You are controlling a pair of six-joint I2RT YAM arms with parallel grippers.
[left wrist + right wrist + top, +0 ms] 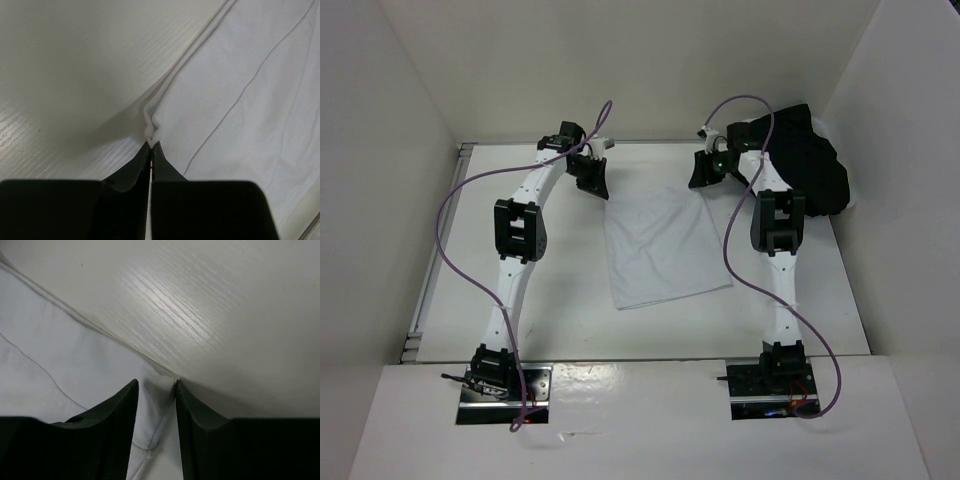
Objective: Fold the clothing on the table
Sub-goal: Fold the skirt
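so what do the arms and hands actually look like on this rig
The left arm and right arm both have white links with chunky black joint housings, and are bolted onto dark metal base plates. A thin purple cable loops loosely along each one. The left hand and right hand are matte black, each with two fingers tapering to narrow tips. No markings show.

black garment (812,160): crumpled heap, far right corner, close to right wall | pale edge (847,200): peeks out beneath heap's right side, cannot tell what it is | walls (380,150): plain white panels at left, back and right | ledge (640,420): flat white board along near side
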